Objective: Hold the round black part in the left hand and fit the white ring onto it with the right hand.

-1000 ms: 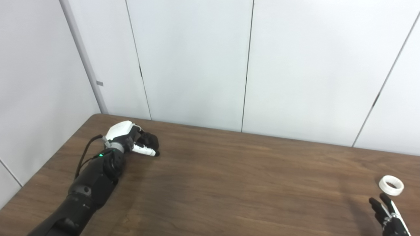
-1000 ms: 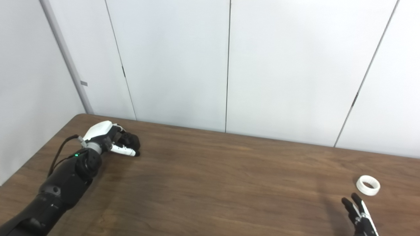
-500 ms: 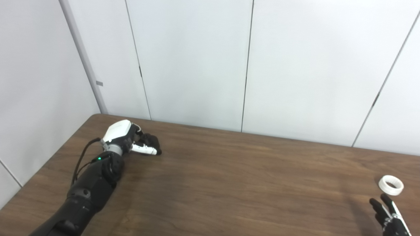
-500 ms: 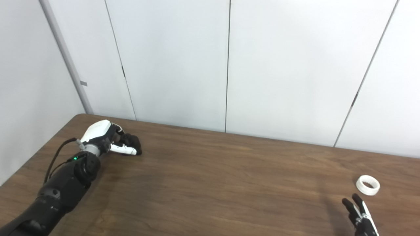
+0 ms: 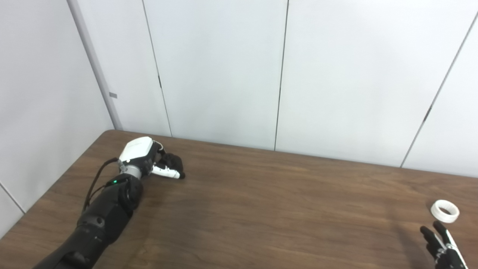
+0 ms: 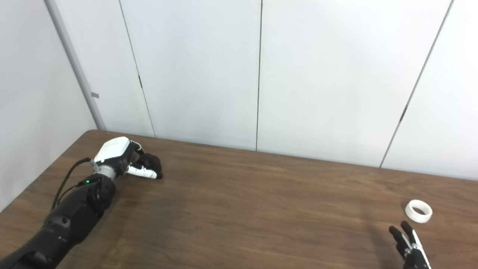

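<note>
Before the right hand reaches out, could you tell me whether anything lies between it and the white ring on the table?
Nothing visible does. The right hand is open, near the table's front edge, and the white ring lies just beyond its fingertips with only bare wood between them.

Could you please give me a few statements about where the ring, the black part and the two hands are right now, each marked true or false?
1. The white ring lies flat on the table. True.
2. The right robot hand is holding the ring. False: its fingers are spread, short of the ring.
3. The left robot hand is curled around the black part. True.
4. The ring is already fitted on the black part. False: they sit at opposite ends of the table.
</note>
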You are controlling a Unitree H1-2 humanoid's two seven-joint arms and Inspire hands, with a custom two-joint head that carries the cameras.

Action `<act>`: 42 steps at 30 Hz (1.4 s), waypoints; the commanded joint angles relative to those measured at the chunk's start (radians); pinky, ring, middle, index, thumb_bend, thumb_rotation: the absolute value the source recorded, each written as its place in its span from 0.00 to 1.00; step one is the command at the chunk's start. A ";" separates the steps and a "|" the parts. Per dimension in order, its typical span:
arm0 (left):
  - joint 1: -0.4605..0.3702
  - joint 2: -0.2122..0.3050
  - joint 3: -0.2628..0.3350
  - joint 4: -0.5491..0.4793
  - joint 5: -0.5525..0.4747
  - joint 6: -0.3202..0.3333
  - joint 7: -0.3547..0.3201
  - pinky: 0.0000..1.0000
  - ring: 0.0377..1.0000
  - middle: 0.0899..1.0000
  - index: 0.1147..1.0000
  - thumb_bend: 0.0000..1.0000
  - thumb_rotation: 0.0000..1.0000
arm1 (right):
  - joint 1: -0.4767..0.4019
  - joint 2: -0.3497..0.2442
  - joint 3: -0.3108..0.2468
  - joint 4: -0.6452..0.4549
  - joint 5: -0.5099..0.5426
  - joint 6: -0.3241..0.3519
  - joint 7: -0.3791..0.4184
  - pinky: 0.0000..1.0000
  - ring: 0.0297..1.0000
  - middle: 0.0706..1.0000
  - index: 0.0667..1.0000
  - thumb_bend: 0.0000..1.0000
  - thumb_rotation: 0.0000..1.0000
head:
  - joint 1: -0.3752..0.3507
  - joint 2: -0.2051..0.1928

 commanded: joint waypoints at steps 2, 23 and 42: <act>-0.019 0.046 0.007 -0.038 0.016 -0.016 0.025 1.00 0.91 0.76 0.42 0.52 0.05 | 0.042 0.009 0.004 0.041 0.000 0.000 -0.006 1.00 0.97 0.93 0.99 0.65 0.97 | -0.002 0.002; 0.109 0.052 0.041 -0.303 0.046 0.000 0.007 1.00 0.92 0.75 0.42 0.52 0.05 | 0.014 0.028 0.014 0.061 -0.029 -0.005 -0.019 1.00 0.96 0.94 0.98 0.63 0.96 | -0.031 0.003; 0.279 -0.020 0.022 -0.741 0.147 -0.020 -0.118 1.00 0.88 0.75 0.42 0.52 0.05 | 0.001 0.067 0.032 0.041 -0.076 -0.003 -0.044 1.00 0.97 0.93 0.97 0.66 0.96 | -0.117 0.040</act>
